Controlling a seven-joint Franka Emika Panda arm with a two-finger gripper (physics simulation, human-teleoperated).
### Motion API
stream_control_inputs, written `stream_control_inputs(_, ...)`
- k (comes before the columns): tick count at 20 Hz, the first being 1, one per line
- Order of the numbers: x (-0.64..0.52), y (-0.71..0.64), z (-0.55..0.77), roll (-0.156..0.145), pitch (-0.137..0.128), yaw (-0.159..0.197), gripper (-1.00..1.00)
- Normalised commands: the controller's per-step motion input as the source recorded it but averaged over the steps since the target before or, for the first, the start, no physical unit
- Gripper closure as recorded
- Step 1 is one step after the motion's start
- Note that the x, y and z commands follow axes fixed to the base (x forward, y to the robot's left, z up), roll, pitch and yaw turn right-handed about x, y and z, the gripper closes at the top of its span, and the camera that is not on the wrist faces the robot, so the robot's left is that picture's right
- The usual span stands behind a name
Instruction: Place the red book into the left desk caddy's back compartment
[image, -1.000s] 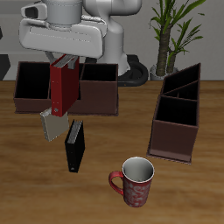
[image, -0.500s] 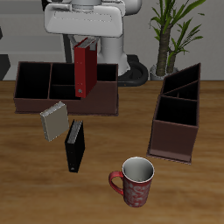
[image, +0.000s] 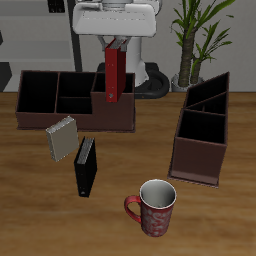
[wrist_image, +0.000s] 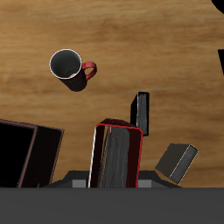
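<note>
My gripper (image: 116, 42) is shut on the top of the red book (image: 115, 76), which hangs upright in the air above the matching broadside caddy (image: 40, 92) at the back of the table. The wrist view shows the red book (wrist_image: 116, 156) end-on between my fingers, pale pages toward the camera. The left desk caddy (image: 196, 160) stands well off to the side, short end toward the front. Its back compartment (image: 208, 99), at the lower far end, looks empty.
A grey book (image: 61, 139) lies in front of the broadside caddy, and a black book (image: 85, 166) stands upright beside it. A red mug (image: 154, 207) sits near the front edge. A potted plant (image: 200, 30) stands behind the table. The wrist view also shows a caddy's corner (wrist_image: 26, 153).
My gripper has carried the red book up and sideways toward the left desk caddy's side. The book has turned its narrow edge to the camera. The other objects have not moved.
</note>
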Motion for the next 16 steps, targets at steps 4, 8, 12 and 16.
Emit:
stream_control_inputs(4,-0.36,0.37,-0.08,-0.004,0.013,-0.013,1.0)
stream_control_inputs(8,-0.37,0.38,-0.06,-0.017,0.028,-0.075,1.0)
stream_control_inputs(12,-0.28,0.26,-0.04,-0.016,0.022,-0.071,1.0)
stream_control_inputs(16,-0.26,0.24,0.0,-0.063,-0.002,-0.062,1.0)
